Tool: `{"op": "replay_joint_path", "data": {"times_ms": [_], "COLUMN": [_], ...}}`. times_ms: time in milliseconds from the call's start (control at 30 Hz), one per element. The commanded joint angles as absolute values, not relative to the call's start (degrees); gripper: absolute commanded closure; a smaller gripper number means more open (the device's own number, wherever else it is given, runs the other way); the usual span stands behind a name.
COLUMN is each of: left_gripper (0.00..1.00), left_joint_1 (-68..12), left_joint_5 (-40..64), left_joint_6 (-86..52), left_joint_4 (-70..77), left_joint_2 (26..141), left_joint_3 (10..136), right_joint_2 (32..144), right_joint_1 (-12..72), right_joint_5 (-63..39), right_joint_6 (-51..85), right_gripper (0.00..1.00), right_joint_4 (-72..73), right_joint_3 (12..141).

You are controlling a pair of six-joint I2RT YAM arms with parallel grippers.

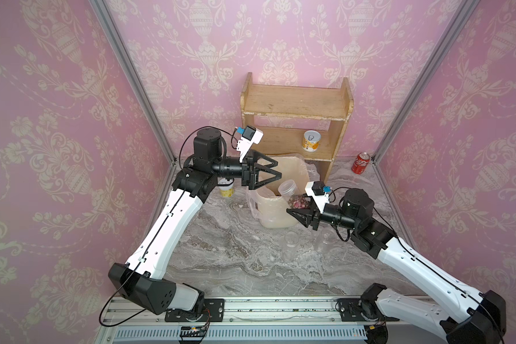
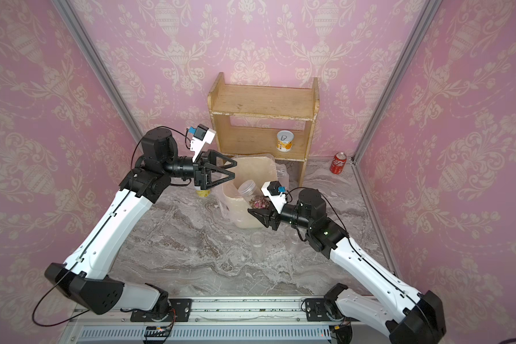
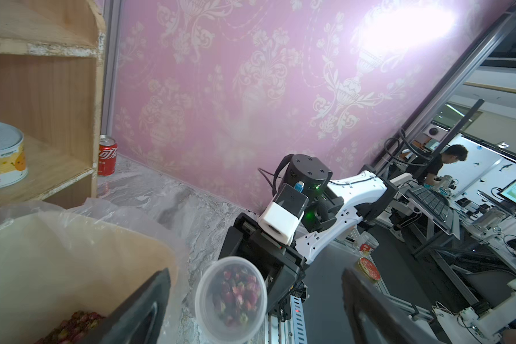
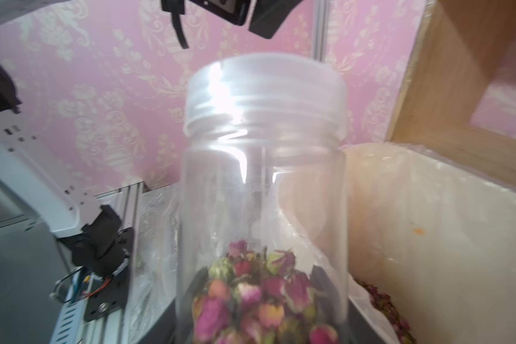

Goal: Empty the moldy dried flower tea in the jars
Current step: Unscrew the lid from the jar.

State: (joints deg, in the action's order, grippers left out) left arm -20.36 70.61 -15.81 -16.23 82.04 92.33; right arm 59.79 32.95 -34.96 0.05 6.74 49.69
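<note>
Right pincer grips the small clear plastic jar of pinkish dried flower buds low down — translucent round lid on; left pincer, wide and empty, hangs near it.

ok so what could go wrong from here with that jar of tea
The lid caps the jar held by the right tool; tipping it now pours nothing. The jar hangs at the bin's edge, so buds could spill onto the table. Two empty jars stand close by the right arm and could get knocked.
</note>
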Motion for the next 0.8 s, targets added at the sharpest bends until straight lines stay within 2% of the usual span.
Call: {"op": "replay_joint_path", "data": {"times_ms": [0, 100, 300, 767], "left_gripper": [0.09, 0.08, 0.05, 0.07], "left_joint_1": [-19.86, -19.86, -21.44, -24.23], "left_joint_5": [76.20, 74.67, 70.73, 68.54], "left_joint_6": [-18.71, -15.30, 0.56, 5.31], "left_joint_4": [-8.12, -11.30, -32.57, -39.14], "left_joint_2": [82.73, 81.89, 83.35, 82.94], "left_joint_3": [88.94, 87.37, 91.63, 92.21], "right_joint_2": [60.97, 61.42, 62.37, 63.81], "right_joint_1": [32.26, 32.17, 31.91, 31.82], "right_joint_5": [-46.59, -47.26, -48.05, -48.34], "right_joint_6": [4.07, 4.42, 4.07, 4.08], "right_gripper": [0.95, 0.95, 0.95, 0.95], "right_joint_4": [5.63, 5.75, 5.07, 4.63], "right_joint_3": [52.88, 53.26, 54.19, 55.02]}}
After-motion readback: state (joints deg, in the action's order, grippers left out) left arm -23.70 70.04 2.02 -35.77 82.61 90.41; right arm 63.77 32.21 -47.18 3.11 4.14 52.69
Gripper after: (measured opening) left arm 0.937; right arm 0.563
